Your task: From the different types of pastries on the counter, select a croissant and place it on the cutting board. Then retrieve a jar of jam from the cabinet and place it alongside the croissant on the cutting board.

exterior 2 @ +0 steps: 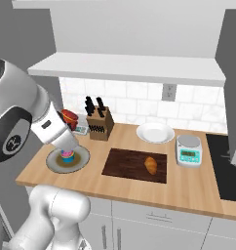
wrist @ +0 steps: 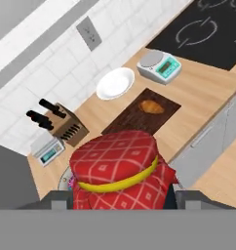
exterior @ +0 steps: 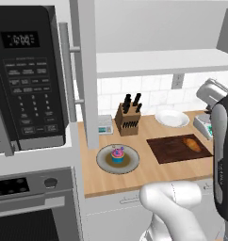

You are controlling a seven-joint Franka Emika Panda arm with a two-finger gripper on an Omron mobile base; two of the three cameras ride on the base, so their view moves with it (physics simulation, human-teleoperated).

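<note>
The gripper clamps a red-lidded jar of jam, held above the counter. Likely rigid, weighty, breakable glass: grip the body. The croissant lies on the cutting board.

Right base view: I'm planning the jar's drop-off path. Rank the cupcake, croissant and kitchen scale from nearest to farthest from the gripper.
1. Cupcake, on the round plate just below the gripper, which holds the jar of jam.
2. Croissant, mid-counter on the cutting board.
3. Kitchen scale, far right, beside the cooktop.
</note>
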